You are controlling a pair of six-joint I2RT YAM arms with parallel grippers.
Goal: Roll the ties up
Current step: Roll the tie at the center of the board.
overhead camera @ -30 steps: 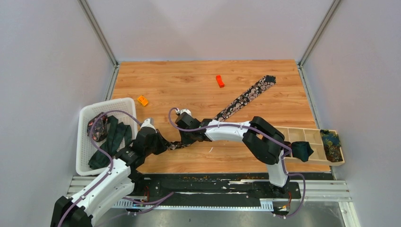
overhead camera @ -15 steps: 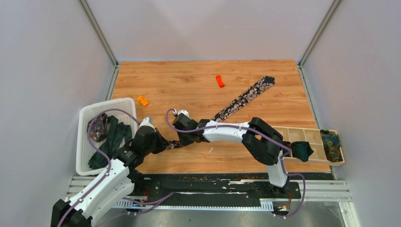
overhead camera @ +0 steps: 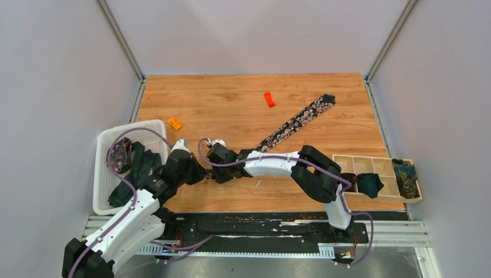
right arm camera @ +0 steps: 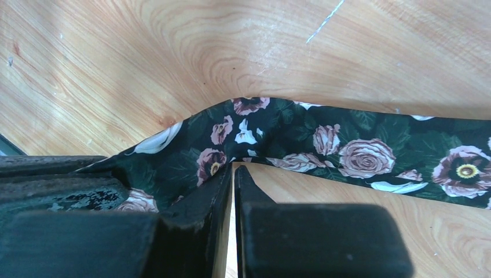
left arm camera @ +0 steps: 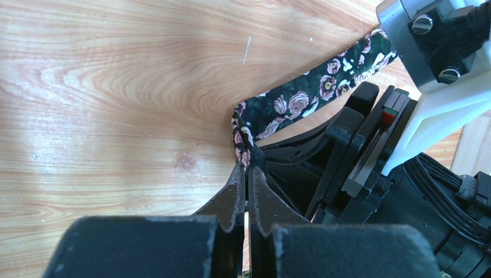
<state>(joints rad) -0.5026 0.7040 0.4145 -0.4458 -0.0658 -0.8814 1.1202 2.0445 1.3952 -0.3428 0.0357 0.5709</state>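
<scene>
Tie (overhead camera: 295, 121) stretches diagonally across our bench (overhead camera: 202, 98), near-left to far-right; our left and right jaws both pinch its near end.

Was bright and evenly lit from overhead in the top view, with only faint, soft shadows on the tabletop (overhead camera: 231, 98). Showed pale glare on the wood in both wrist views. Blurred the near bases of the left pincer (left arm camera: 248, 174) and right pincer (right arm camera: 233, 171). Rendered the flowered tie (right arm camera: 359, 150) sharp.
</scene>
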